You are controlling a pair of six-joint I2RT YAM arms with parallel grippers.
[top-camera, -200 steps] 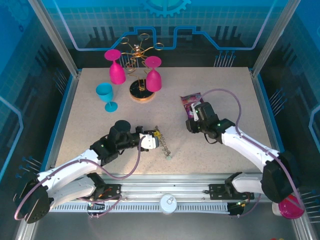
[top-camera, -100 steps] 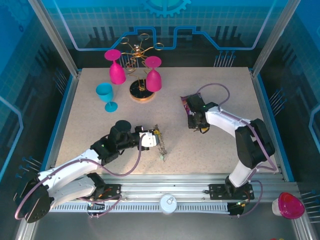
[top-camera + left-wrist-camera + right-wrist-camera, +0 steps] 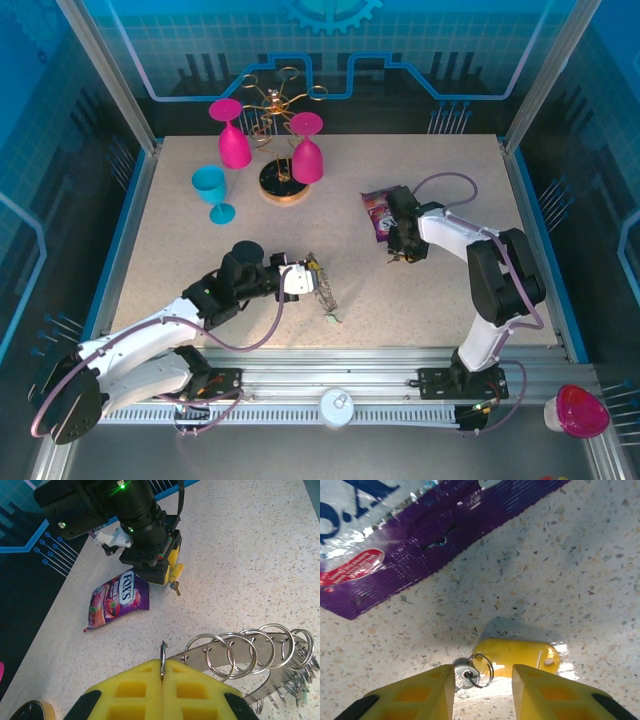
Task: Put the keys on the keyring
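Note:
My left gripper is shut on one wire loop of the keyring, holding the grey hoop well above the table. From above, the left gripper sits near the table's front centre, with the keyring at its tip. A small pale tag shows at the ring's lower end. My right gripper is open and low over the table. Between its fingers lie a small metal key and its yellow tag. The right gripper is at the right of centre.
A purple candy bag lies just beyond the right gripper. Two pink goblets, a blue goblet and a gold wire rack stand at the back left. Another pink goblet sits off the table at the front right.
My right arm has folded in, and its gripper has shifted slightly right beside the candy bag and narrowed a little. The left gripper has stayed shut on the keyring, whose hanging tag swung slightly.

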